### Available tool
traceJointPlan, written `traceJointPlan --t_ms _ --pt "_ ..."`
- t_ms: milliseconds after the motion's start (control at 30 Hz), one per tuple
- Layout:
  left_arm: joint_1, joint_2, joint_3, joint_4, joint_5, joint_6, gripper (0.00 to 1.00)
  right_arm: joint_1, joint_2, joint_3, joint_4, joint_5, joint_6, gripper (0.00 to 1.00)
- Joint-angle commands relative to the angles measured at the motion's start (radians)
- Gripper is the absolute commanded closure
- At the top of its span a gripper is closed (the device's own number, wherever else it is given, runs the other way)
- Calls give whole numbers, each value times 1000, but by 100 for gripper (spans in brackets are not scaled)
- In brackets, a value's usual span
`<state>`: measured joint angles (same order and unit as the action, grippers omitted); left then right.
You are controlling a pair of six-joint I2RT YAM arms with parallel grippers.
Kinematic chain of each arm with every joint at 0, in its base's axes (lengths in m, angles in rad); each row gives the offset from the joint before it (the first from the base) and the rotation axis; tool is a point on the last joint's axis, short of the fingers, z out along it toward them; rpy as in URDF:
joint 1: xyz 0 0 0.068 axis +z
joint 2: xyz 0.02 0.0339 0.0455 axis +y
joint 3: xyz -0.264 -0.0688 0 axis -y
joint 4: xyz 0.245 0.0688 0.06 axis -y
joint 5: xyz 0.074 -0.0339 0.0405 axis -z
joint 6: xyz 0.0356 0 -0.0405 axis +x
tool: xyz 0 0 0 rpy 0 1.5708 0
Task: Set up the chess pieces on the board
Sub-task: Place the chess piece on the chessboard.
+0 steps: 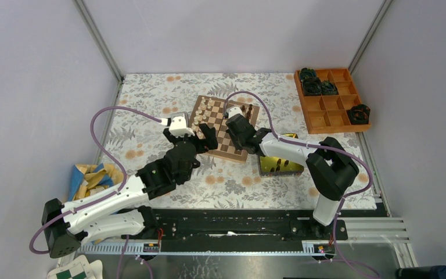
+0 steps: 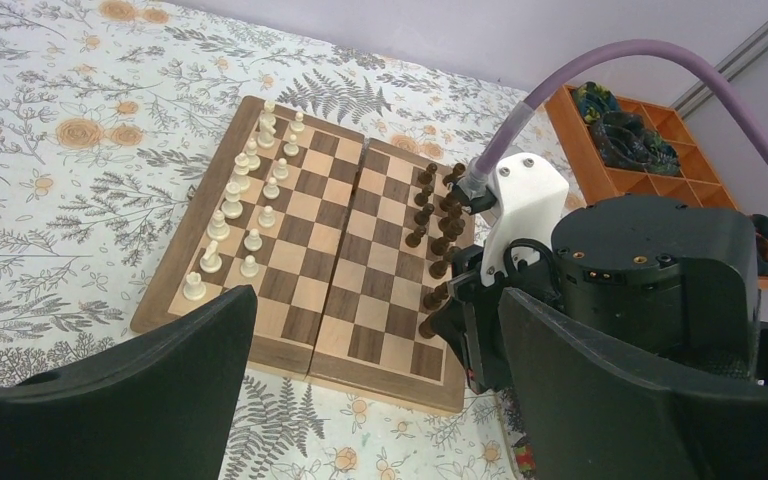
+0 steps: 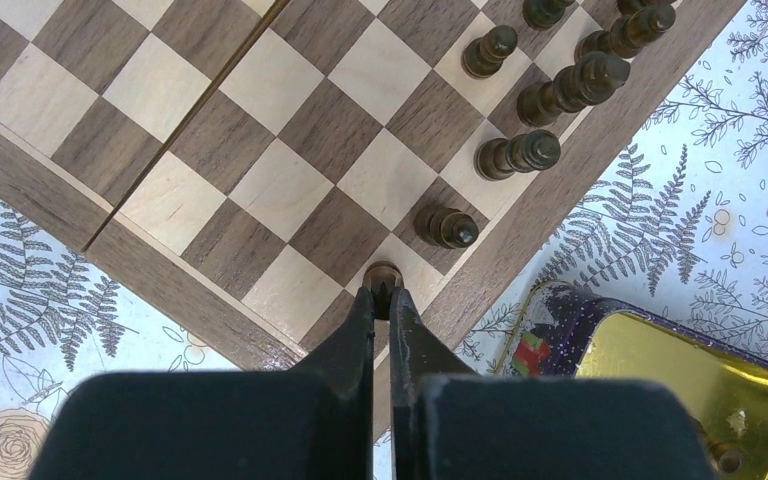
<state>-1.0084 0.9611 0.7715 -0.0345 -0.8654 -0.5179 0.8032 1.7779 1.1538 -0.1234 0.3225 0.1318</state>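
Note:
The board lies mid-table, seen closer in the left wrist view and the right wrist view. Cream chess pieces stand in two rows along its left side, and dark chess pieces line its right side. My right gripper is shut on a dark piece over the board's right-edge square one back from the near right corner; whether the piece rests on the square I cannot tell. More dark pieces stand just beyond it. My left gripper hangs open and empty above the board's near edge.
A shiny yellow tin lies just right of the board, close to my right gripper. An orange compartment tray with black gear-like lumps sits at the back right. A blue bag of pale bits is at the left edge.

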Motion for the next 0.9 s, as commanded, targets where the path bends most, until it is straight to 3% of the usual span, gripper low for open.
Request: traceJointPlan --t_ms 0,867 --pt "-1 5 -4 1 -34 -14 1 10 -31 21 3 -2 13 100" --pt "-2 12 -2 -10 -24 -31 1 -4 -61 -12 -1 21 35 100"
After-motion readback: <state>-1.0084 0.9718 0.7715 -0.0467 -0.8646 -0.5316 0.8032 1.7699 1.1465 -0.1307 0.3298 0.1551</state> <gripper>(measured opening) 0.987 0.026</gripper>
